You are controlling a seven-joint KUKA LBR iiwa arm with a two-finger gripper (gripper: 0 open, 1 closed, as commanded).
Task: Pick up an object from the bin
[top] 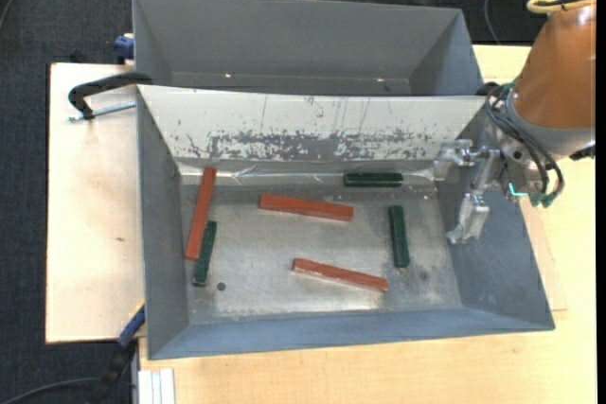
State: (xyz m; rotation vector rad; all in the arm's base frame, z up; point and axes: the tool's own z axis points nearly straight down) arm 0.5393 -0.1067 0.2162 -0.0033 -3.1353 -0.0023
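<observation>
the gripper (465, 224) hangs at the right of the frame, above the sloping right wall of the grey bin (284, 43), with the orange-covered arm (561, 71) behind it at the upper right. whether it is open or closed i cannot tell from this angle; nothing shows in its grasp.

the nearest thing is a dark green bar (399, 237), lying almost straight up and down in the frame on the bin floor, just left of the gripper and apart from it. a second green bar (373, 178) lies level along the foot of the back wall, above it. a red bar (306, 207) lies mid-floor, slightly tilted, and another red bar (340, 275) lies below it toward the front wall. at the left, a long red bar (201, 213) runs along the left wall, and a third green bar (204, 253) sits just beside its lower end, perhaps touching.
</observation>
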